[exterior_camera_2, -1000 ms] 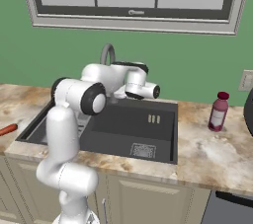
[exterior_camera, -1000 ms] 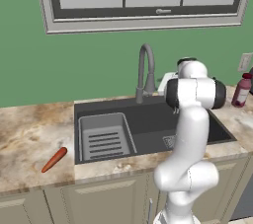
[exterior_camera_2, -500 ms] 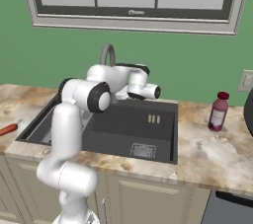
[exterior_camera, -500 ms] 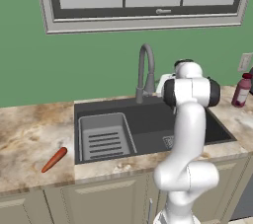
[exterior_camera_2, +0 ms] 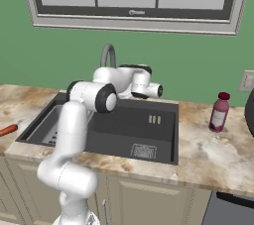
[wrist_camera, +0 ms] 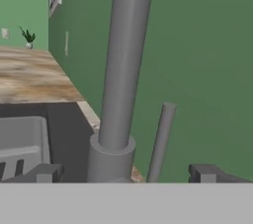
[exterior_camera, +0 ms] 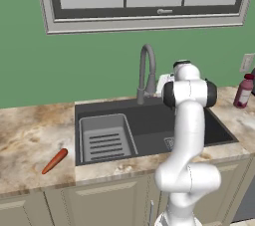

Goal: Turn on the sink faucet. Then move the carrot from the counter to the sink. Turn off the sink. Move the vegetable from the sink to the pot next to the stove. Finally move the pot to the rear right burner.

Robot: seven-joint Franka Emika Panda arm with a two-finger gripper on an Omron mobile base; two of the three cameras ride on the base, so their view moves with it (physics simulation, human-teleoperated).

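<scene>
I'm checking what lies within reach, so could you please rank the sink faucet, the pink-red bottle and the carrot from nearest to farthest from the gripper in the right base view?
1. Sink faucet: just behind the gripper, at the basin's back edge.
2. Pink-red bottle: on the counter to the right.
3. Carrot: far left on the counter.

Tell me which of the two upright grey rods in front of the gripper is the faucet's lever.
The thin rod, right of the thick faucet column: slimmer, shorter, slightly tilted.
</scene>
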